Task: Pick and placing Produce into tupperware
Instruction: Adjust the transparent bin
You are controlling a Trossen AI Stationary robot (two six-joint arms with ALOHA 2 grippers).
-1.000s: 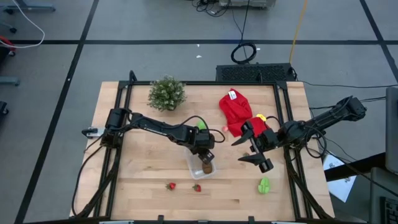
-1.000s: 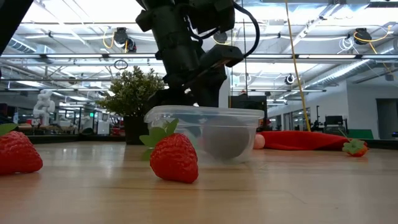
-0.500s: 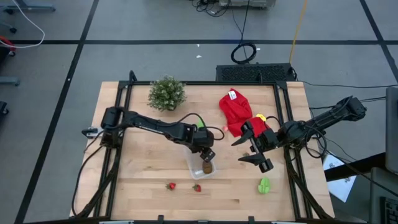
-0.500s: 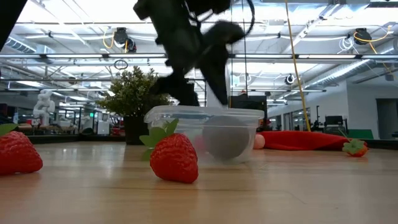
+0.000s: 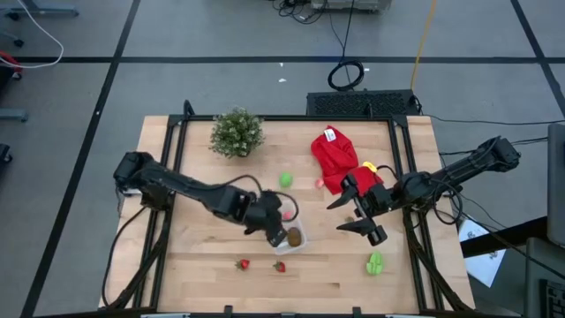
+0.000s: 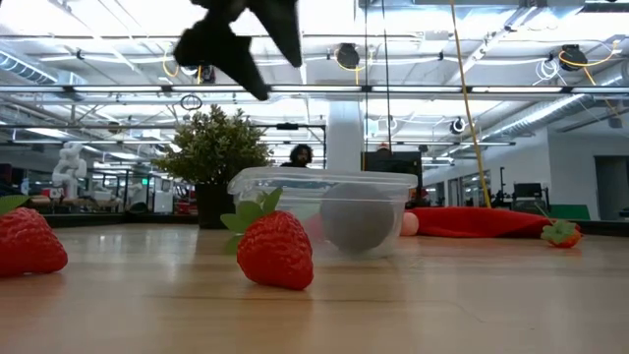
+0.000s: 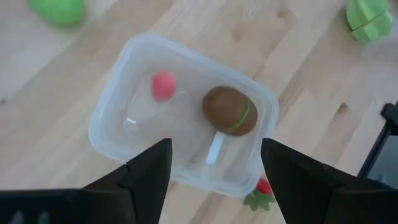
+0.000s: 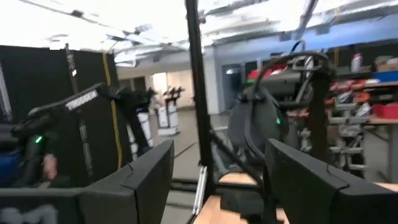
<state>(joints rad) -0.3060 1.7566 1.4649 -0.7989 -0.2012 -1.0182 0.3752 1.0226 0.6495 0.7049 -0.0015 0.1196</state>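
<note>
1. High view: the left claw (image 5: 275, 217) hangs over the near-left edge of the tupperware (image 5: 295, 237), open and holding nothing. The brown oval (image 5: 292, 236) lies inside the tub. Two red strawberries (image 5: 243, 263) (image 5: 280, 266) lie on the surface just in front of the tub, on the left claw's side, so the left arm looks the nearer for them. One round green piece (image 5: 285, 179) and one small pink one (image 5: 319, 184) lie behind the tub, by the red cloth (image 5: 335, 159). A second green piece (image 5: 375, 262) lies in front of the right claw (image 5: 357, 212), which waits open and empty near the surface's right edge; that arm is the nearer one to it.

2. Low view: one strawberry (image 6: 275, 248) stands just in front of the clear tub (image 6: 324, 208), another (image 6: 28, 239) at the left edge. Only dark parts of an arm show above.

3. Left wrist view: the left claw's own fingers (image 7: 149, 171) stand wide apart above the tub (image 7: 118, 112), gripping nothing. Inside are two pieces: the brown oval (image 7: 229, 110), with a green band, and one pink piece (image 7: 163, 84). A strawberry (image 7: 262, 186) peeks from behind the tub's rim.

4. Right wrist view: the right claw's fingers (image 8: 146, 177) are spread, with only the room between them; no produce shows.
</note>
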